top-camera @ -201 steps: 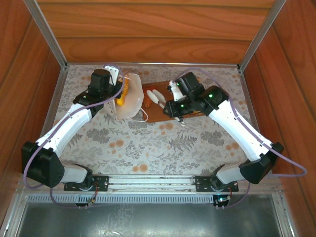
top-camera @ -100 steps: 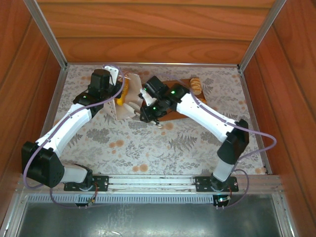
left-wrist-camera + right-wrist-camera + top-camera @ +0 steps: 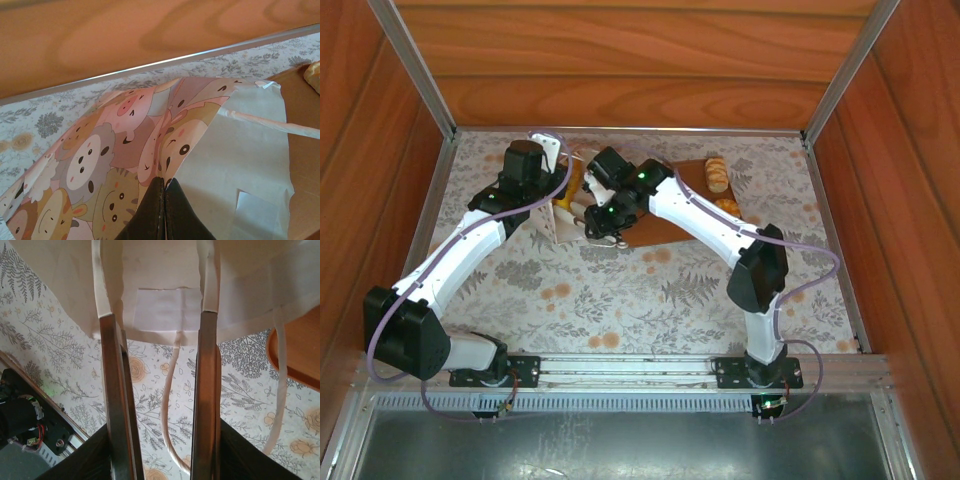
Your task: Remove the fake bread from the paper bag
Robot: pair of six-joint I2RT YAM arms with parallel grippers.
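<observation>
The paper bag [image 3: 558, 222] lies at the back left of the table, white outside with cartoon animals printed on its paper [image 3: 100, 155]. My left gripper [image 3: 165, 182] is shut on the bag's edge and holds it up [image 3: 560, 198]. My right gripper [image 3: 588, 215] is open at the bag's mouth. Its fingers [image 3: 114, 390] run up over the white paper [image 3: 160, 270], with their white tips in view, and a cord handle [image 3: 167, 405] hangs between them. Two pieces of fake bread, a striped roll [image 3: 717, 172] and a tan loaf [image 3: 728, 207], lie on the brown board. A further bread edge [image 3: 315, 75] shows in the left wrist view.
The flat brown board [image 3: 670, 215] lies right of the bag, and its corner [image 3: 300, 355] shows beside my right fingers. Wooden walls and metal rails close in the floral tablecloth [image 3: 650, 290] on three sides. The right arm reaches across the table's middle.
My right arm has swung left from the board to the bag's mouth, with its jaws spreading wider. The bread on the board is now uncovered. The left arm has held still.
</observation>
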